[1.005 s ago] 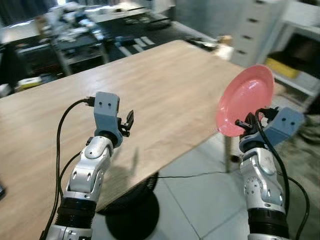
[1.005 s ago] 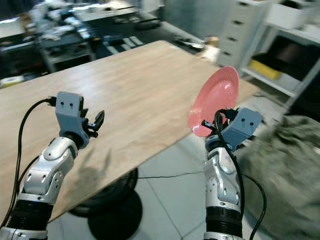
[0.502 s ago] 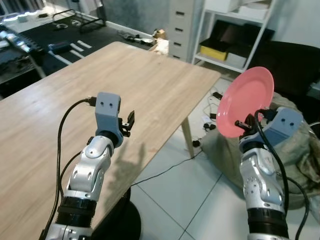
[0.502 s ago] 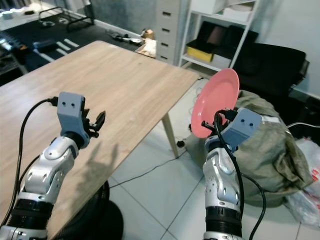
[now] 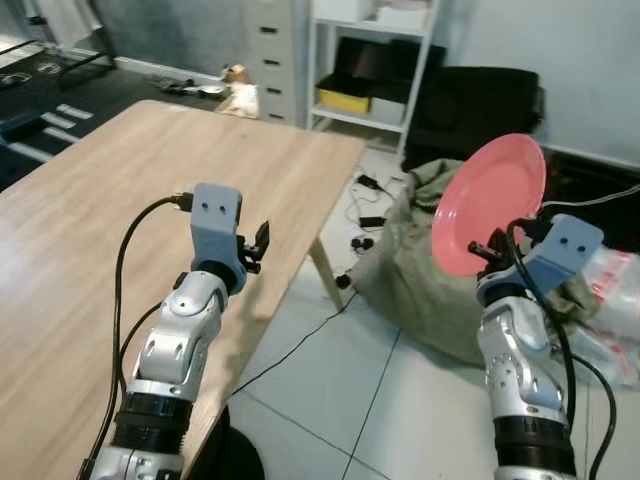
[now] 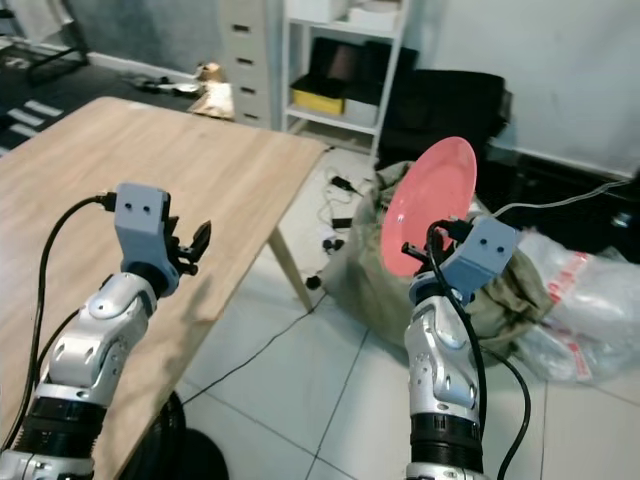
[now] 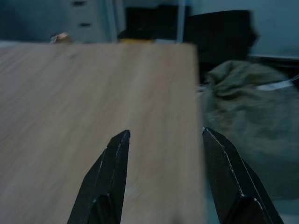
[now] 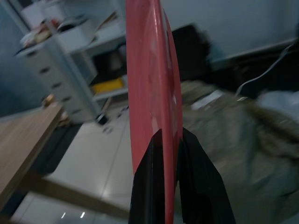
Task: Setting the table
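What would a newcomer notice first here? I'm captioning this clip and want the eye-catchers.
The pink plate stands out, held on edge by the right end effector, out over the tiled floor beyond the wooden table. The left end effector hovers open above the table's edge, and a rumpled olive sack lies on the floor behind.

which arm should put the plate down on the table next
The right gripper: it already pinches the pink plate on edge, beyond the table corner. The left gripper is open, holding nothing, above the wood.
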Robot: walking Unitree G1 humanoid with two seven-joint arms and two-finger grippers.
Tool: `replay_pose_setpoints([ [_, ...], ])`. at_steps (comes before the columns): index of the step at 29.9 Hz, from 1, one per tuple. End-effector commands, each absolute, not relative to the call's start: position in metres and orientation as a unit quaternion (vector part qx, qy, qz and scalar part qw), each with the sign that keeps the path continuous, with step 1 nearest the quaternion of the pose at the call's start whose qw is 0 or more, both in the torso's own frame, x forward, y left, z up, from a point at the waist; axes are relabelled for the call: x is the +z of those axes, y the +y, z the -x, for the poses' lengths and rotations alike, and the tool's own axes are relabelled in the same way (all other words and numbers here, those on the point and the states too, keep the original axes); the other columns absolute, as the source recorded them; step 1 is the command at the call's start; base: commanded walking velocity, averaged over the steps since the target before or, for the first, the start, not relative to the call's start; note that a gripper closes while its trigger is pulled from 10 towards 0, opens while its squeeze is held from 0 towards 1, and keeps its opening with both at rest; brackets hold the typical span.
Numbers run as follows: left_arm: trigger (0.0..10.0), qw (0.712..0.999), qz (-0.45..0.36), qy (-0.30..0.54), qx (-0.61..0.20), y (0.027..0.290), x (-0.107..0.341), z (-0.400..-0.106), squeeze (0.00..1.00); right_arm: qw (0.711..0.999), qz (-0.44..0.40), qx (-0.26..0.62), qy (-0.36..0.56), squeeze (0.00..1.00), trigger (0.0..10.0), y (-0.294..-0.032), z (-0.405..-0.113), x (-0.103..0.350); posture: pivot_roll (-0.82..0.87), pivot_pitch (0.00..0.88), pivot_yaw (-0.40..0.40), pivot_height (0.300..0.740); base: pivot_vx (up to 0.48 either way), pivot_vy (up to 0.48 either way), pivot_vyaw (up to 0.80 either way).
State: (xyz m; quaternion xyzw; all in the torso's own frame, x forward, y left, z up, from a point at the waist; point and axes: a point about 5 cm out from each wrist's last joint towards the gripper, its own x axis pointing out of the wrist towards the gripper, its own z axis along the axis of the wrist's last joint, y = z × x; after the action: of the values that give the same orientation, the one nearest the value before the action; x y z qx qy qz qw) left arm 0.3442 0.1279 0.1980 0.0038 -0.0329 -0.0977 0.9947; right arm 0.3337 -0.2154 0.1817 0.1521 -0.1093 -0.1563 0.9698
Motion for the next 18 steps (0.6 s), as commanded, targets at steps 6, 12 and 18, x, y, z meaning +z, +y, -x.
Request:
replay_pose_setpoints([
  [6, 10.0, 0.995, -0.01, -0.026, -0.092, 0.1332, 0.1931, -0.3446, 0.0, 0.968, -0.152, -0.162, -0.113, 0.0, 10.0, -0.2166, -0.3331, 0.1815, -0.09, 0.053, 0.118, 0.74, 0.0, 0.0, -0.8],
  [12, 10.0, 0.995, -0.008, -0.031, -0.096, 0.1329, 0.1955, -0.3454, 0.0, 0.968, -0.152, -0.167, -0.114, 0.0, 10.0, -0.2184, -0.3332, 0.1818, -0.09, 0.049, 0.119, 0.74, 0.0, 0.0, -0.8],
  [18, 10.0, 0.995, -0.009, -0.03, -0.098, 0.1327, 0.195, -0.3459, 0.0, 0.967, -0.151, -0.168, -0.115, 0.0, 10.0, -0.219, -0.3336, 0.1824, -0.09, 0.045, 0.12, 0.74, 0.0, 0.0, -0.8],
])
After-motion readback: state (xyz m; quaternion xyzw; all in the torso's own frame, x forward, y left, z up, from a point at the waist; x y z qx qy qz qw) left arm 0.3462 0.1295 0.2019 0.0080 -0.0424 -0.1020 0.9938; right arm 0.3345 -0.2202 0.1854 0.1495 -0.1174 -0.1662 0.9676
